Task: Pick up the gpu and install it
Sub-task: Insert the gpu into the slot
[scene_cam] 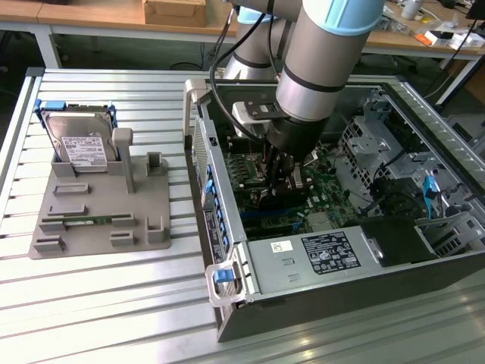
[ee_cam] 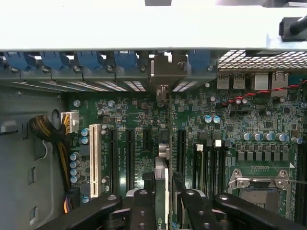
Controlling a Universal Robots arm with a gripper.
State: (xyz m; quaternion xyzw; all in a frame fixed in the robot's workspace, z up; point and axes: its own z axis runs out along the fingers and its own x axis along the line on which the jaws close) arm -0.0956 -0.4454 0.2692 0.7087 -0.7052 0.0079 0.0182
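Observation:
My gripper point(scene_cam: 282, 173) is down inside the open computer case point(scene_cam: 227, 227), shut on the gpu point(scene_cam: 274, 186), a dark card held upright just above the green motherboard point(scene_cam: 333, 178). In the wrist view the gpu point(ee_cam: 162, 165) is seen edge-on between the two black fingers point(ee_cam: 143, 206), and my gripper point(ee_cam: 165, 203) clamps its upper edge. The card's metal bracket point(ee_cam: 163, 72) reaches the case's rear wall among the blue slot clips point(ee_cam: 91, 60). The card runs along a black expansion slot; I cannot tell whether it is seated.
On the exterior view's left, a grey holder point(scene_cam: 106, 205) carries a silver hard drive point(scene_cam: 76, 140) and a green memory stick point(scene_cam: 87, 220). The case holds a labelled power supply point(scene_cam: 333, 254) and drive cages point(scene_cam: 379, 144). A white slot point(ee_cam: 94, 160) and CPU socket point(ee_cam: 261, 187) flank the card.

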